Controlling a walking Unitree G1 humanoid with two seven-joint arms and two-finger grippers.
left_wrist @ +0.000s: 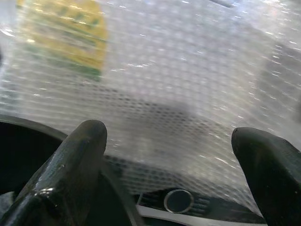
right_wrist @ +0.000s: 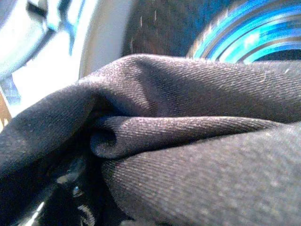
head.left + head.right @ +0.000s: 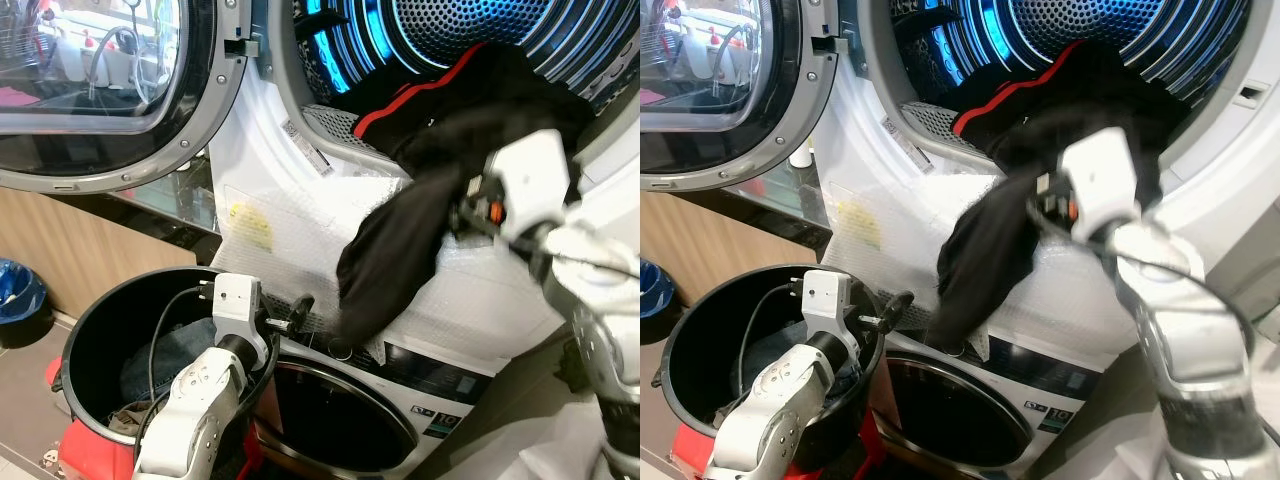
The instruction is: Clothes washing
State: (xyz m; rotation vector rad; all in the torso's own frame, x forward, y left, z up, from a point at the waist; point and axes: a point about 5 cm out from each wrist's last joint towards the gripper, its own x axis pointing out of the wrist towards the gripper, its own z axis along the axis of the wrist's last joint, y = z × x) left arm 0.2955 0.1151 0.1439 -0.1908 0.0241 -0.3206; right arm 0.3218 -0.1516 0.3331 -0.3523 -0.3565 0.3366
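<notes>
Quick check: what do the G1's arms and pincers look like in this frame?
Both arms have silver-grey shells. The left arm ends in a white boxy wrist block with a black cable looping off it; the left pincer has two long, glossy black fingers. The right arm has a similar white wrist block with an orange-red connector.

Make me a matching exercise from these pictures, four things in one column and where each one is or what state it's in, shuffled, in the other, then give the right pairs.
Things:
1. black garment
2. upper machine door
3. black bucket
4. left gripper

Places or states:
A. swung open, on the robot's left
B. on a red stand, with clothes inside
C. hanging out of the blue-lit drum, over the front
D. fingers apart, by the bucket's rim, facing bubble wrap

Pairs: 1-C, 2-A, 3-B, 4-D
</notes>
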